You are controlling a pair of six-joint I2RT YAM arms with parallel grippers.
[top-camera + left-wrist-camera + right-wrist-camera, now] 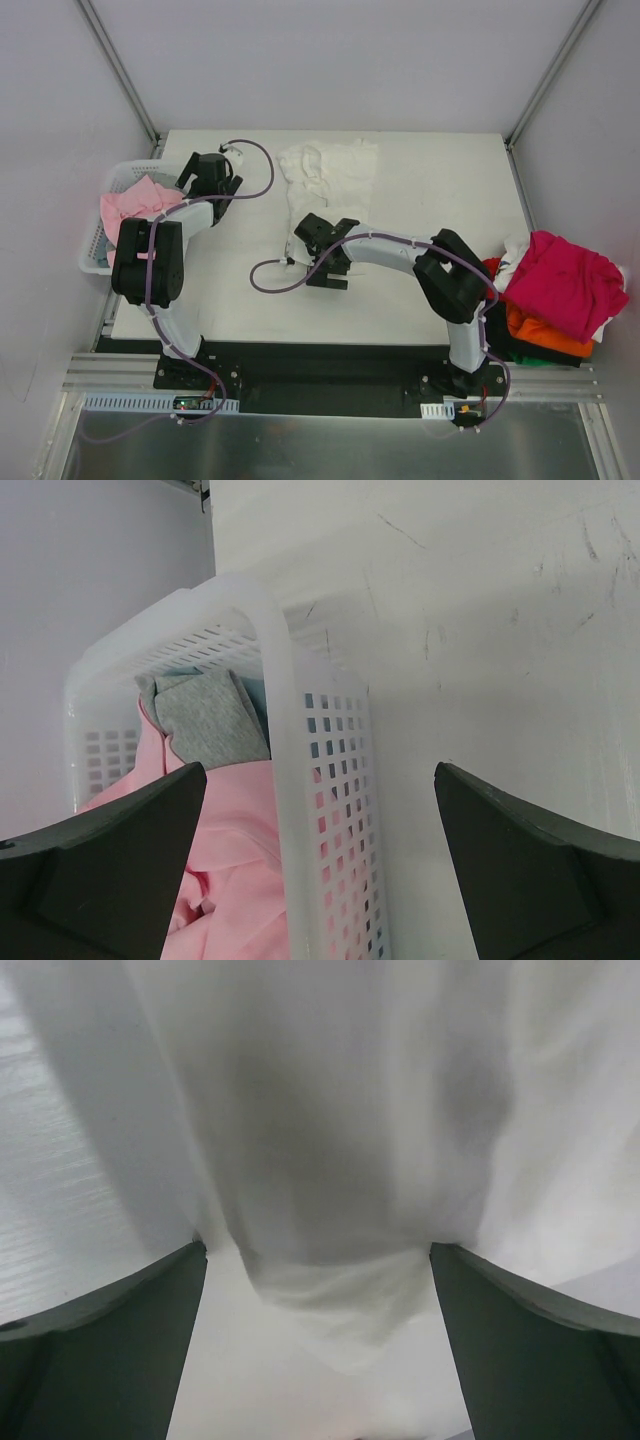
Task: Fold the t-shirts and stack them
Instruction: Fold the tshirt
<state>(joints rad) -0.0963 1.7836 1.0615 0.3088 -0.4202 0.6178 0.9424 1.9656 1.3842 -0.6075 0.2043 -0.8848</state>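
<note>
1. Okay, so your right gripper is spread wide with nothing in it. It hangs low over the white t-shirt, which lies crumpled in the upper middle of the table. In the right wrist view a rolled lip of white cloth sits dead centre between the fingers.
2. My read is that you're at the grab-and-flatten bit and no folding of this tee has begun. Drop straight down on that lip and try to pinch just the top layer. A thick bunch will likely drag the whole tee instead of spreading it.
3. Your left gripper is open and empty too, hovering by the rim of the basket at the left of the top view. A pale pink tee and a grey folded piece sit inside. I'd skip those and bring that arm over to catch the far side of the white t-shirt, so you can stretch it flat between both.
4. Watch the cable loop at the lower left of the right wrist. It hangs in the air beside the gripper and could snag.
5. The magenta tee, orange tee and dark tee are stacked at the right edge of the frame, hanging partly off the table. They look folded, so I'd guess part of the job is done. Keep your fold clear of that stack.
</note>
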